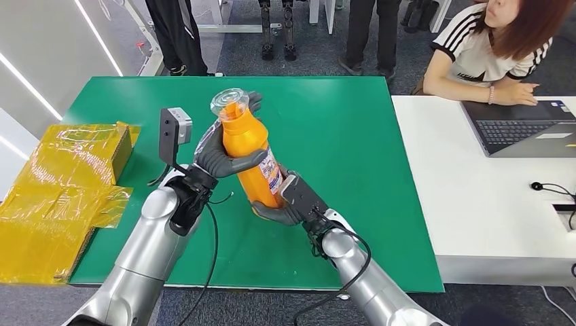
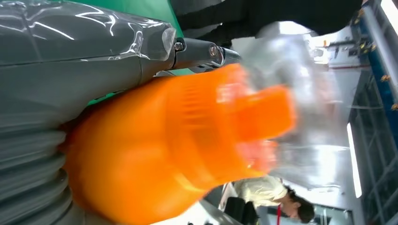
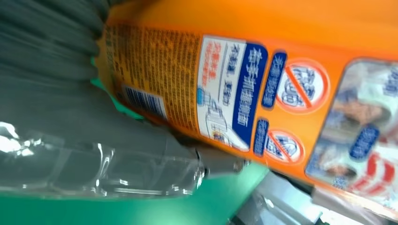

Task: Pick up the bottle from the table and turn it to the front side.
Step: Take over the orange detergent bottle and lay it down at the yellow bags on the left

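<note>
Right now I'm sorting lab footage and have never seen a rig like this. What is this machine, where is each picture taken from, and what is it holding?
It is a humanoid robot with two silver arms. The wide picture comes from a camera high on its body, looking down at a green table. The two close-ups come from cameras at its wrists, so they look tilted and blurry. Its left hand grips the upper body of an orange bottle, and its right hand holds the lower end; the bottle is lifted and tilted. The right wrist view shows the bottle's printed label with a barcode. Yellow wrapped packages lie at the table's left. A person sits at a laptop on a white table.
</note>
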